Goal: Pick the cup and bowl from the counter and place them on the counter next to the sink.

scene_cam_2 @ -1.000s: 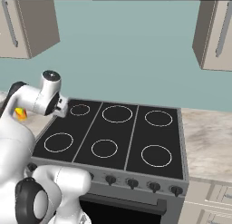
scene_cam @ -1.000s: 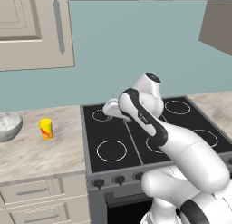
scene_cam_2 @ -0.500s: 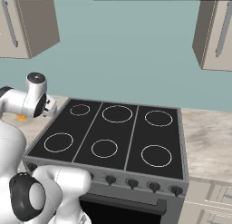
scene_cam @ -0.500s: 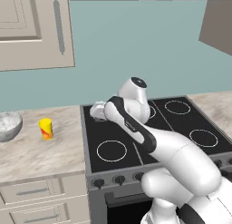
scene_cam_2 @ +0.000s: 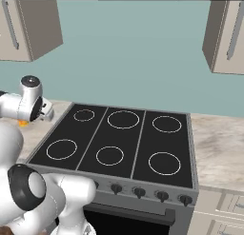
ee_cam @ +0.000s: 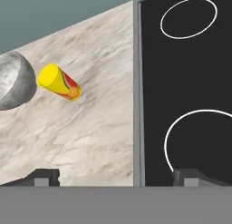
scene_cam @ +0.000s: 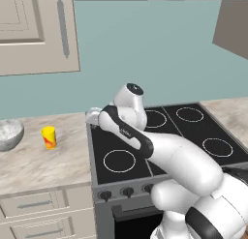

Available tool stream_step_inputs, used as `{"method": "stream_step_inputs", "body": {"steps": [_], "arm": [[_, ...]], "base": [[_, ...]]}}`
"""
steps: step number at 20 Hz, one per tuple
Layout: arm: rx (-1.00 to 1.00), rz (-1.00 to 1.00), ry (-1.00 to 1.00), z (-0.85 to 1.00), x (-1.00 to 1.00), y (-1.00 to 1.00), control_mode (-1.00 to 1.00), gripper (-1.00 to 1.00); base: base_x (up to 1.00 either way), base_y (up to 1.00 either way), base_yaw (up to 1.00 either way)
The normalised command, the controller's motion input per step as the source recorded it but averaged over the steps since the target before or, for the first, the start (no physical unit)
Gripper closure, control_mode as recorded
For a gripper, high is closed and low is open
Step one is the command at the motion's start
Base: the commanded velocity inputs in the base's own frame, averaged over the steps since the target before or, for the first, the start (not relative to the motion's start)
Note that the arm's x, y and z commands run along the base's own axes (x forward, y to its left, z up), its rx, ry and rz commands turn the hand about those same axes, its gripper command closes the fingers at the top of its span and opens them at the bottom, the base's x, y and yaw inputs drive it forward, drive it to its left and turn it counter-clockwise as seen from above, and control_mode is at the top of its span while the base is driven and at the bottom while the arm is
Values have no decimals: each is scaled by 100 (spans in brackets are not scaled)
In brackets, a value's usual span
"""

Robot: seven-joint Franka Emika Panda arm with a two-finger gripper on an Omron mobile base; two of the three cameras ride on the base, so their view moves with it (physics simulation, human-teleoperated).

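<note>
Evidently pincer gaped wide, empty | small yellow tumbler ahead-left looked light, slick (grip mid-wall) | speckled stone bowl beyond it seemed heavier

Black stovetop w/ six white burner rings, part of it right below the fingers. Row of dark knobs on its front, nearer the cam than fingers. Cream wall cabinets above fingers; teal wall behind.

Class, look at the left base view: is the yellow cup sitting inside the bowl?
No, the cup stands upright on the counter, apart from the bowl to its left.
</note>
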Motion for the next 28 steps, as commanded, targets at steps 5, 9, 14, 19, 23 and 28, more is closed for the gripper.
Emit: {"method": "stream_step_inputs", "body": {"steps": [5,9,14,19,23,28], "arm": [[0,-2,0,0,10,23,-100,-100],[0,-1,0,0,0,23,-100,-100],[0,-2,0,0,4,32,-100,-100],[0,-1,0,0,30,35,-100,-100],[-2,0,4,0,57,29,-100,-100],[-2,0,5,0,56,25,-100,-100]], "base": [[0,0,0],[0,0,0],[0,0,0],[0,0,0],[0,0,0],[0,0,0]]}}
